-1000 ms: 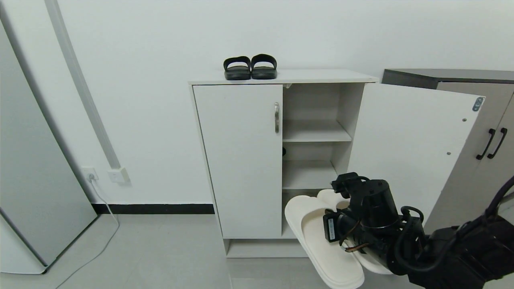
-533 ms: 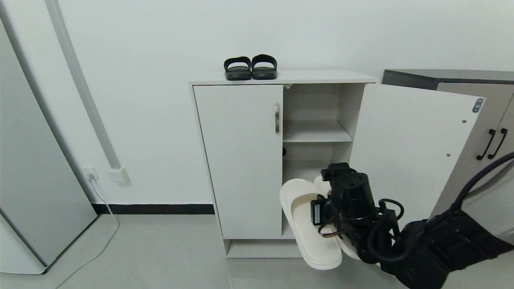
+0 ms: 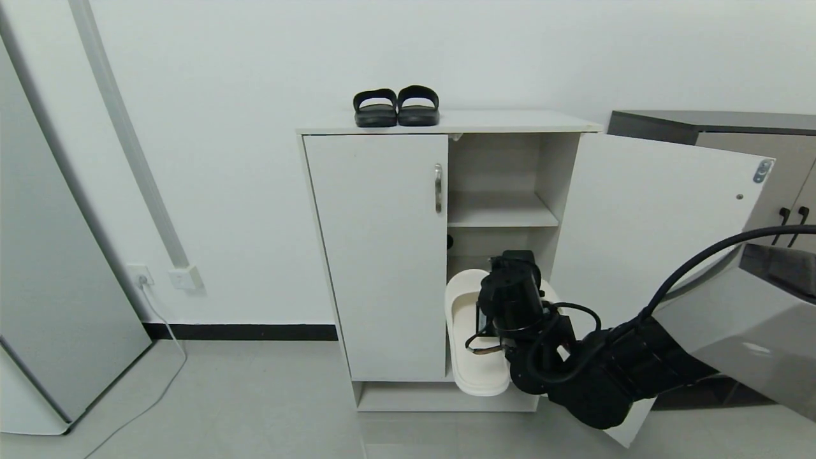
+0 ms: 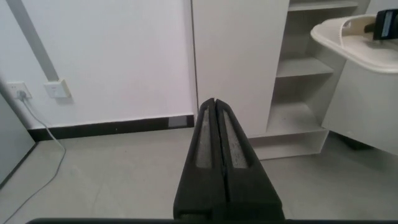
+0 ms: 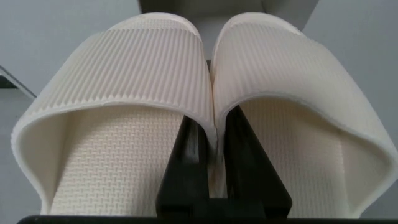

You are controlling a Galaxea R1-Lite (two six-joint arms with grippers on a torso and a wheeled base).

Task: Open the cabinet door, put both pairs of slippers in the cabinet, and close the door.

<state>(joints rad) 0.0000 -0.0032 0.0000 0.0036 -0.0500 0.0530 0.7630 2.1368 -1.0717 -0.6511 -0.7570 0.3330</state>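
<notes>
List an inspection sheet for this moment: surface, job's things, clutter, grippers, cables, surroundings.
Surface: grey tiled floor, with the white cabinet standing on it against the wall.
Job's things: right door open, left door shut; black slippers side by side on the cabinet top; white slippers held low at the open side.
Clutter: nothing seen.
Grippers: right gripper shut on the white slippers' inner strap edges; left gripper shut, empty, apart from the cabinet.
Cables: white cord from wall socket down to the floor.
Surroundings: grey cabinet at the right; tall grey appliance at the left.
</notes>
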